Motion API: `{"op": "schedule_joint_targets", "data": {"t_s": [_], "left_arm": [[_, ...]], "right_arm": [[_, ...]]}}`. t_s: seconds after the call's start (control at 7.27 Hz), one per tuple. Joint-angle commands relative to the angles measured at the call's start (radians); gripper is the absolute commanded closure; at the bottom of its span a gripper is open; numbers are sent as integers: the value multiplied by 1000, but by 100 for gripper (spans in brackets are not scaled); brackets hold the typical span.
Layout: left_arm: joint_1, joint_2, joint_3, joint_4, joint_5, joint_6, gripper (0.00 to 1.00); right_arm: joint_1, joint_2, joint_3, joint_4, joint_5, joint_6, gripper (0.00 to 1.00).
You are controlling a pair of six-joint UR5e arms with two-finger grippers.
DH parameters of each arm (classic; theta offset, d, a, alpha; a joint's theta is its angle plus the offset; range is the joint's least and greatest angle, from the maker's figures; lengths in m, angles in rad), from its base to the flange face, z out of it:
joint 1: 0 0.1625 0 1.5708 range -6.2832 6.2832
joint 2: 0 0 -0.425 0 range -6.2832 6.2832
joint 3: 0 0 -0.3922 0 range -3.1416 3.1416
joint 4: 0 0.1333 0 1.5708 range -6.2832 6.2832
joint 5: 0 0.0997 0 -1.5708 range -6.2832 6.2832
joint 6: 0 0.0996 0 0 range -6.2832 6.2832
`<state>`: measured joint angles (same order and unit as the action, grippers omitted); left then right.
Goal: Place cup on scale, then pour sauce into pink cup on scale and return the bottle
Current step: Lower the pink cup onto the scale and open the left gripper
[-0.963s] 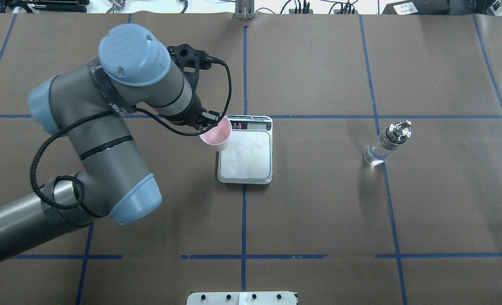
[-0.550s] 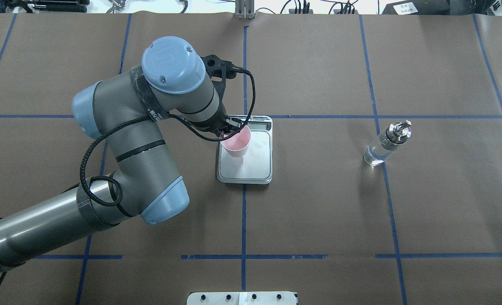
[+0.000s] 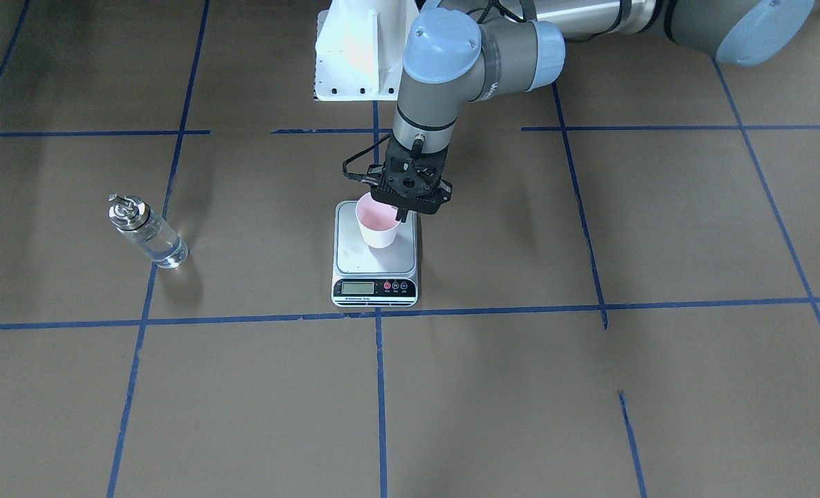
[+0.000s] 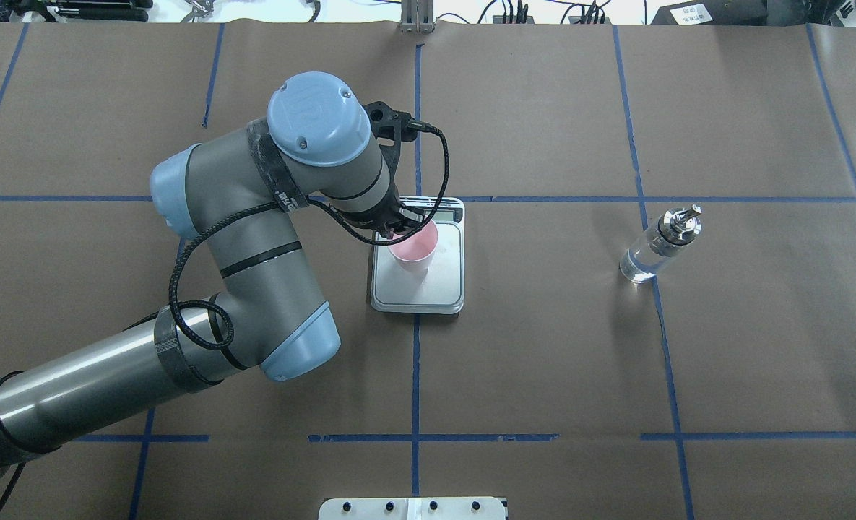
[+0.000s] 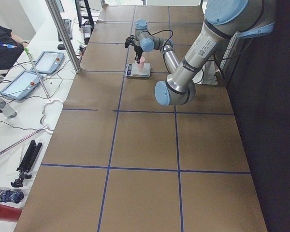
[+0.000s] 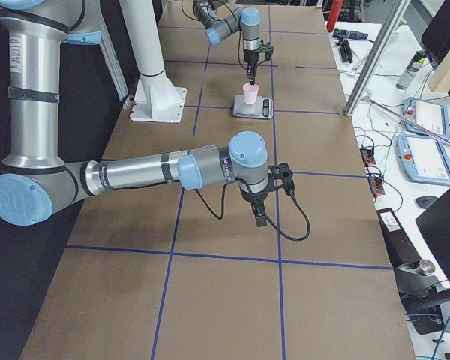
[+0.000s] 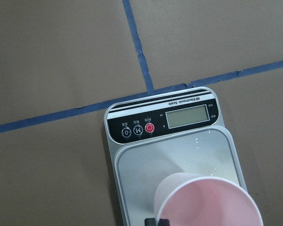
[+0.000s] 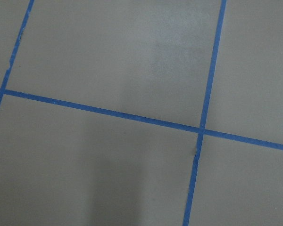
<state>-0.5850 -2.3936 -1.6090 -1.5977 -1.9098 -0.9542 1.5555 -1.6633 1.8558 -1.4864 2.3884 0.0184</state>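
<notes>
I am holding the cup [image 3: 378, 227] over the middle of the scale [image 3: 354, 261]. The left gripper [image 3: 400, 211] is pinching the cup's rim, one finger inside. I cannot tell whether the base is touching the platform yet. Letting go early risks the light cup dropping and tipping. Lifting away crooked risks the inner finger dragging it off the scale. The bottle [image 3: 148, 235] is standing well apart from the scale. The right gripper [image 6: 259, 217] is hanging far from the scale, its finger state unclear.
</notes>
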Motion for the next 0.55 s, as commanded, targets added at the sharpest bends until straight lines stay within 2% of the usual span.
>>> {"op": "schedule_joint_targets", "data": {"t_s": [0.0,0.28,0.41], "left_arm": [[5,-1,3,-1,2,0,86],[11,2,3,-1,2,2,73],[11,5,0,-1,2,2,50]], "right_arm": [[0,-1,-1,0,0,0,0],[0,0,-3,0,2,0,0],[0,0,-3,0,3,0,0]]}}
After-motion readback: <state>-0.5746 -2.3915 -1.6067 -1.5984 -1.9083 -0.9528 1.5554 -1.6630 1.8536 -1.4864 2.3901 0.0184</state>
